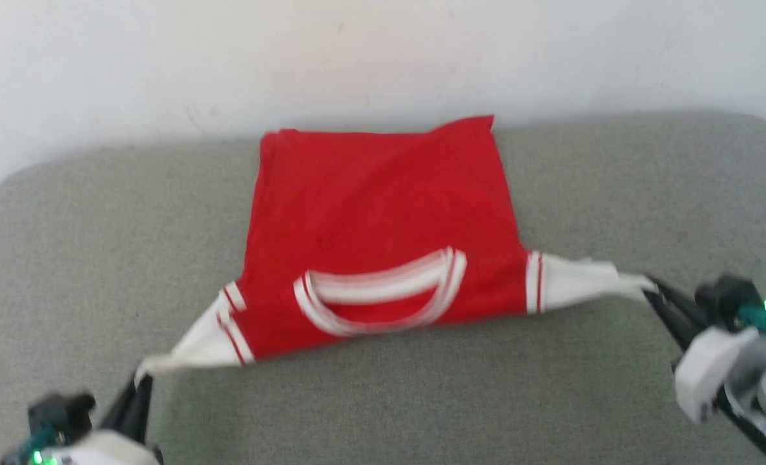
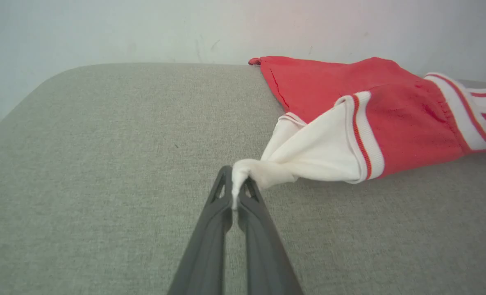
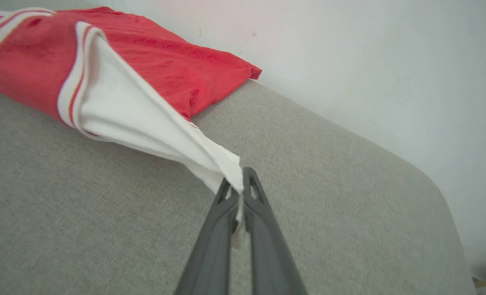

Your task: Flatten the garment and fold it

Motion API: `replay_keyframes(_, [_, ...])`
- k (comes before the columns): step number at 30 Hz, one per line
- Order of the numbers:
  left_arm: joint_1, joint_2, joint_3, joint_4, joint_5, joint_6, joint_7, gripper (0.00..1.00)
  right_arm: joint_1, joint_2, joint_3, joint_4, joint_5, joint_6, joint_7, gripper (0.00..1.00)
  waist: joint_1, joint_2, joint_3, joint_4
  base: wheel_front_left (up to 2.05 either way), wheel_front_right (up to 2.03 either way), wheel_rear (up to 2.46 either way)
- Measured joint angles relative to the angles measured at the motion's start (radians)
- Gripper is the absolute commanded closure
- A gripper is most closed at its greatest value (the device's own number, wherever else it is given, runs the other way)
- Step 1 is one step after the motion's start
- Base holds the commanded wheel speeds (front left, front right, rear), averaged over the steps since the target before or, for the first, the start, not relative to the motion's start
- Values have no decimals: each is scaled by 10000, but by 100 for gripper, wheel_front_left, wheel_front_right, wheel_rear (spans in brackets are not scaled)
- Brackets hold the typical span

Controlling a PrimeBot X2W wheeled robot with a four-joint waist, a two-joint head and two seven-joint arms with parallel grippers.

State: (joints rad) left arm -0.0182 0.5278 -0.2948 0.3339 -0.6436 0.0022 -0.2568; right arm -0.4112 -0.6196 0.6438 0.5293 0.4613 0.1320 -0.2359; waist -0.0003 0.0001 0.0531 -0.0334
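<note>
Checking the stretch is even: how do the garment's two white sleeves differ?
The left sleeve slants down the head view; the right sleeve runs nearly straight sideways. The left sleeve's tip is bunched; the right sleeve's is flatter. Both are white, pinched by the left gripper and right gripper.

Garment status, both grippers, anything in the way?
Left gripper shut on one white sleeve; right gripper on other sleeve. Garment stretched between, collar nearest robot, on grey cushion. No obstacle seen.

A grey fabric-covered surface (image 1: 383, 400) with rounded corners bears the red garment (image 1: 376, 213), collar nearest.
</note>
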Motion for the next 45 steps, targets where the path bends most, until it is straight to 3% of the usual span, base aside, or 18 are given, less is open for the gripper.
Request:
replay_keyframes(8, [1755,-102,-201,-336,-77,449,29,100,2697,-546,-1210,-1141,278,10,706,100,1,0,-658,-13,0,0,0])
replay_keyframes(21, [2864,-418,-240,-188,-119,802,12,100,5992,-138,-2857,-2592,-50,12,1923,100,3,-1,-714,-25,0,0,0])
replay_keyframes(22, [2856,-454,-234,-192,-71,811,12,100,6054,-65,-2918,-2692,-67,12,2042,96,3,0,-704,-15,0,0,0])
replay_keyframes(23, [2830,-491,-234,-203,-54,811,12,100,6077,-23,-2978,-2819,-81,10,2201,63,3,0,-694,-5,0,0,0])
replay_keyframes(24, [2803,-508,-236,-228,13,811,12,100,6077,-21,-3032,-2997,-127,10,2314,0,3,0,-686,4,0,0,0])
replay_keyframes(35, [2519,-568,-222,-884,742,882,0,100,5124,-286,-5229,-5156,-36,4,3106,0,3,0,-612,243,0,0,0])
replay_keyframes(41, [2014,-614,-224,-1523,1204,917,0,100,2678,-552,-5590,-5446,33,4,4009,0,3,0,-203,511,0,0,0])
replay_keyframes(44, [1751,-652,-284,-1674,1369,913,0,100,1617,-558,-5425,-5158,368,-2,4567,0,5,0,-1,640,0,0,0])
replay_keyframes(45, [1503,-723,-362,-1785,1532,911,0,100,627,-571,-5056,-4784,650,-4,5210,0,5,0,213,793,0,0,0])
